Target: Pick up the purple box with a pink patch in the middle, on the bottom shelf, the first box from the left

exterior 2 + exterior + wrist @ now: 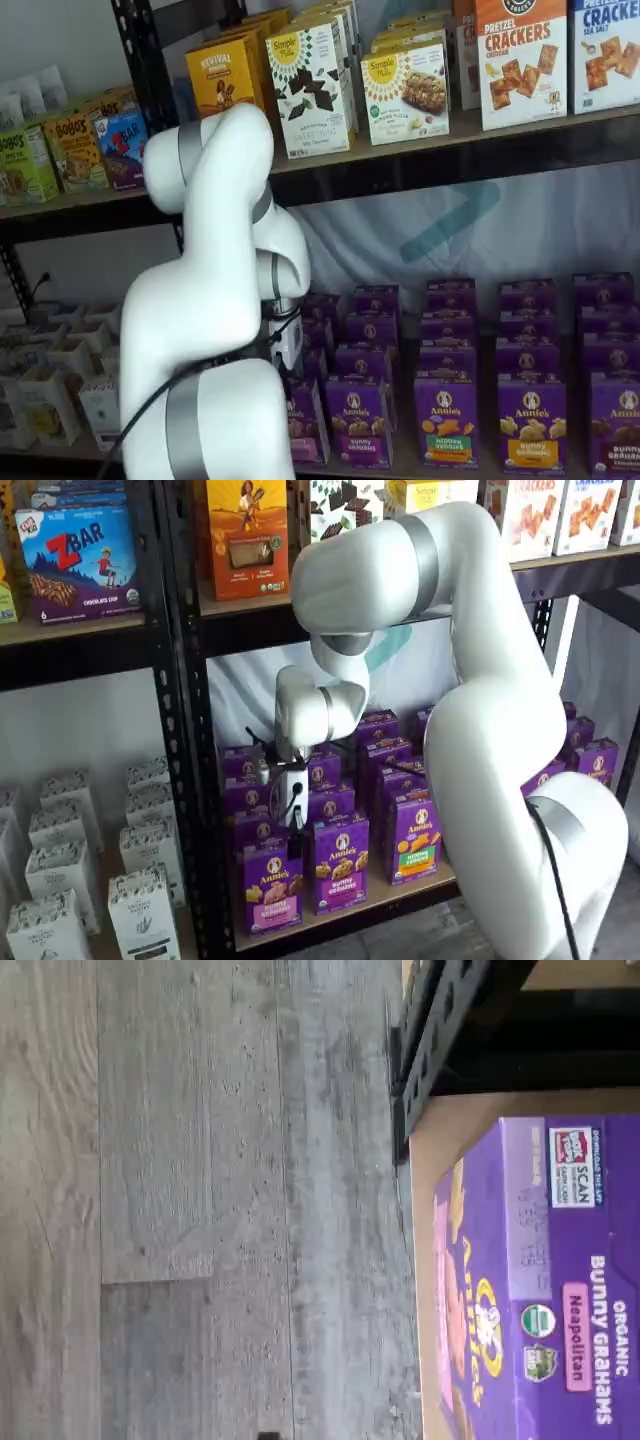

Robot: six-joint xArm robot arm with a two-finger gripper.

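Tool low over the front-left purple box on the bottom shelf

In a shelf view the purple box (272, 887) stands upright at the front left corner of the bottom shelf (420, 880), its pink patch facing out, with the white tool (291, 825) hanging just above and slightly in front of its top; the fingers are hidden, so I cannot tell whether they are wide or narrow. More purple boxes fill the shelf in rows beside and behind it. The white arm folds down from a raised elbow to a vertical wrist. In the wrist view the box (540, 1280) lies near the shelf board's edge, beside the grey plank floor (200, 1200).
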